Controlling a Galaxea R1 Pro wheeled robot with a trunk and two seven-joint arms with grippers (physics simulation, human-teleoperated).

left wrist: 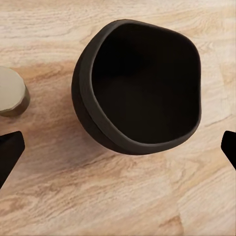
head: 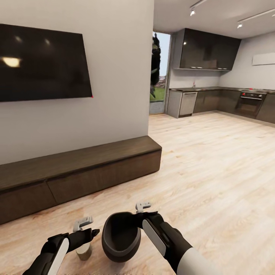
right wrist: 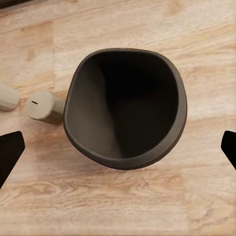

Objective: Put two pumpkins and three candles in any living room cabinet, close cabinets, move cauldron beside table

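Observation:
The dark, round cauldron point(head: 120, 236) sits on the wood floor right in front of me, between my two arms, its mouth empty point(left wrist: 142, 88) point(right wrist: 128, 108). My left gripper point(head: 91, 231) hangs open to its left, above a grey-beige candle point(head: 84, 252) point(left wrist: 11, 92). My right gripper point(head: 144, 216) is open at the cauldron's right rim; whether it touches is unclear. In the right wrist view two candles point(right wrist: 44, 105) point(right wrist: 7, 97) lie beside the cauldron. The long dark cabinet point(head: 95, 168) runs along the wall, its fronts shut. The pumpkins and the table are out of view.
A black TV point(head: 42, 63) hangs on the white wall above the cabinet. To the right the wood floor point(head: 214, 172) opens toward a kitchen with dark units point(head: 214, 101) and an oven point(head: 250, 103). A doorway point(head: 159, 72) stands beside the wall's end.

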